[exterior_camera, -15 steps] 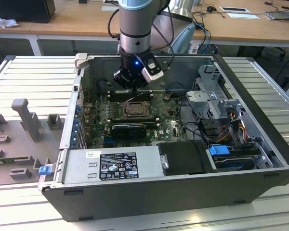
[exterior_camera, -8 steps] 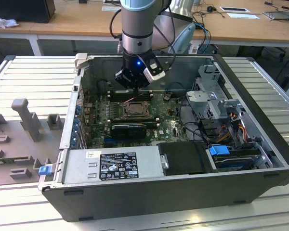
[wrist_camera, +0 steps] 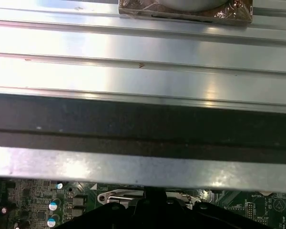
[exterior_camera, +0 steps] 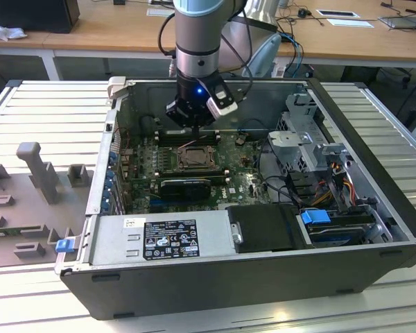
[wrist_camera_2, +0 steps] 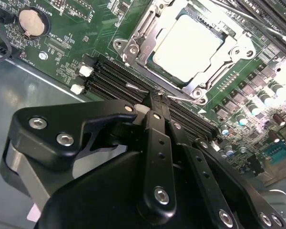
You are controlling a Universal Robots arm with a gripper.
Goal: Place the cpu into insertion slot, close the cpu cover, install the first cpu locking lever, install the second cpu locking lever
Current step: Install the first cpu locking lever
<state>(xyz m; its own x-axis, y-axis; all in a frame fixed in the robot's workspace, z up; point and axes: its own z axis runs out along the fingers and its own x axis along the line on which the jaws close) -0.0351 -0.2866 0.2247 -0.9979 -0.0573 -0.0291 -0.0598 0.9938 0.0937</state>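
Observation:
In the second wrist view the cpu (wrist_camera_2: 188,43) lies flat in the insertion slot (wrist_camera_2: 133,47), its pale face showing through the window of the cpu cover (wrist_camera_2: 231,47), which is folded down over it. A thin wire locking lever (wrist_camera_2: 133,87) runs along the socket edge beside the black memory slots. My gripper (wrist_camera_2: 156,98) has its black fingers together, tips right at that lever; whether they touch it I cannot tell. In the exterior view the gripper (exterior_camera: 194,125) hangs just above the far edge of the insertion slot (exterior_camera: 194,157).
The green motherboard (exterior_camera: 145,166) lies in an open black computer case (exterior_camera: 215,284) on a ribbed metal table. Drive cages and cables (exterior_camera: 319,173) fill the exterior view's right. The long memory slots (wrist_camera_2: 114,83) and a coin battery (wrist_camera_2: 31,22) lie near the fingers. A case wall (wrist_camera: 143,71) is close.

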